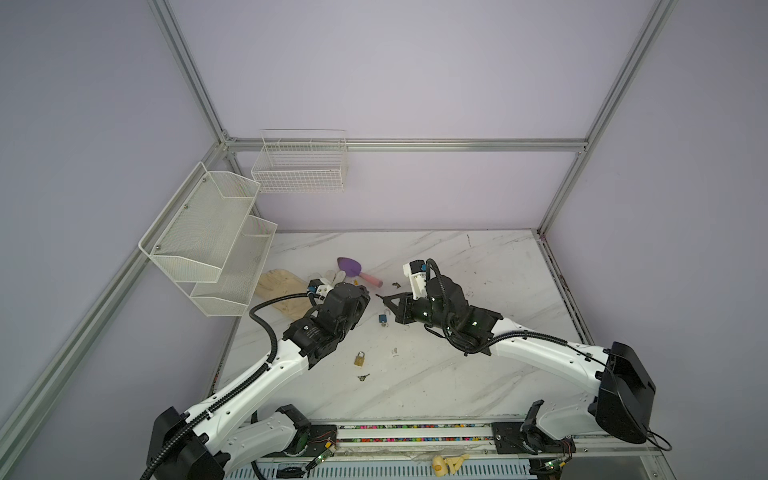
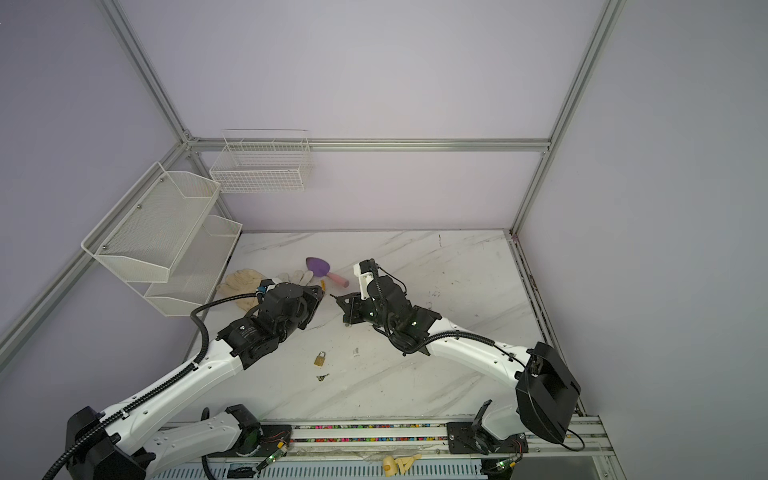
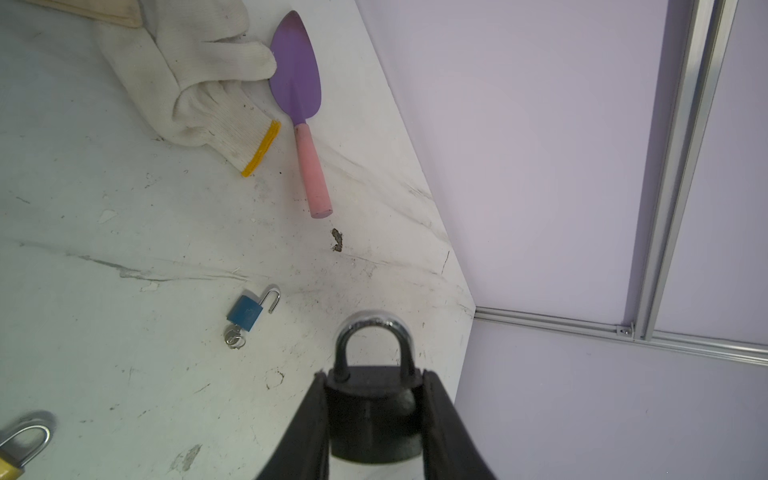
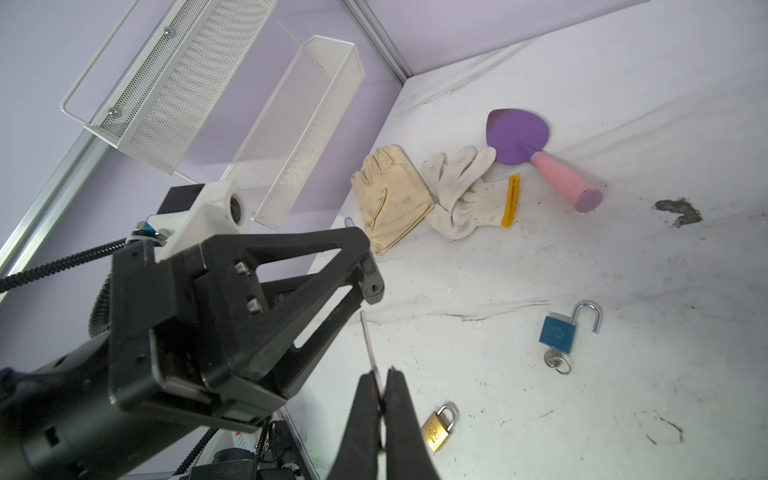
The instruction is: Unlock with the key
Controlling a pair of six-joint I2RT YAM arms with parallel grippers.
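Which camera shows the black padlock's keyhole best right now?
Right wrist view: the keyhole faces it, just beyond the key. Left wrist shows the black padlock from its shackle side; top views hide it.

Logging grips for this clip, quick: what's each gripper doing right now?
Left gripper: closed on the black padlock, which is held off the table.
Right gripper: shut on the key, blade sticking out.
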